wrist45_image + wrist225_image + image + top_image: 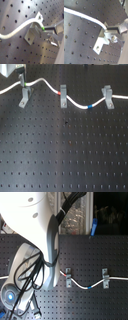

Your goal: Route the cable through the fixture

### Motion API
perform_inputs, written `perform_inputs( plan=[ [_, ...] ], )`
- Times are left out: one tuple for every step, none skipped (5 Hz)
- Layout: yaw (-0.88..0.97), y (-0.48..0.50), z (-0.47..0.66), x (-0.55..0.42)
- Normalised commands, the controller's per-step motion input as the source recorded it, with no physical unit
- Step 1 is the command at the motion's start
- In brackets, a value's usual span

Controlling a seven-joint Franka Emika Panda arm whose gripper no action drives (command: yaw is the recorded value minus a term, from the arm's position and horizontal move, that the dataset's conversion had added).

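so the long thin white cable [75,102] with a red band and a blue band runs across the black perforated board [65,154] in the first exterior view. it already passes the middle grey clip [63,95] and the grey clip on the first exterior view's right [108,97]. the small light-grey metal fixture with forked top [24,96] stands at the first exterior view's left. in the first wrist view the gripper [47,29] is closed on the cable at a green mark, just beside the fixture [33,30], and the cord arches over the fork. the cable's long axis lies across the fork, so i judge it must go down into the slot.
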Motion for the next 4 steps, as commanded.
perform_inputs(
  plan=[
    [-0.17, 0.079, 0.09, -0.028],
    [0.0, 0.086, 0.09, 0.033],
    [0.0, 0.016, 0.15, 0.007],
    [0.02, 0.012, 0.15, 0.004]
  ],
)
